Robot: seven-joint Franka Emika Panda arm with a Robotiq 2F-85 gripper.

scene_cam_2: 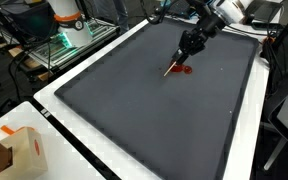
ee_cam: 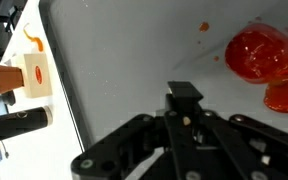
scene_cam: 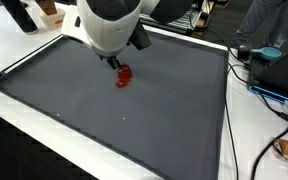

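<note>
My gripper [scene_cam: 115, 62] hangs over the far middle of a dark grey mat [scene_cam: 104, 115], which also shows in an exterior view [scene_cam_2: 134, 110]. The gripper [scene_cam_2: 188, 50] looks shut on a thin light tan stick [scene_cam_2: 174, 66] that slants down to the mat. The stick's tip is next to a red blob [scene_cam_2: 185, 71], seen also in an exterior view [scene_cam: 124, 77]. In the wrist view the fingers [ee_cam: 185, 100] are closed together around the thin stick, with the red blobs [ee_cam: 262, 58] at the upper right and a small red speck [ee_cam: 204, 27] nearby.
The mat lies on a white table [scene_cam: 246, 125]. A cardboard box [scene_cam_2: 19, 150] stands at one table corner and shows in the wrist view [ee_cam: 39, 72]. Cables [scene_cam: 269, 98] and a blue item [scene_cam: 259, 52] lie beside the mat. Equipment stands behind [scene_cam_2: 69, 18].
</note>
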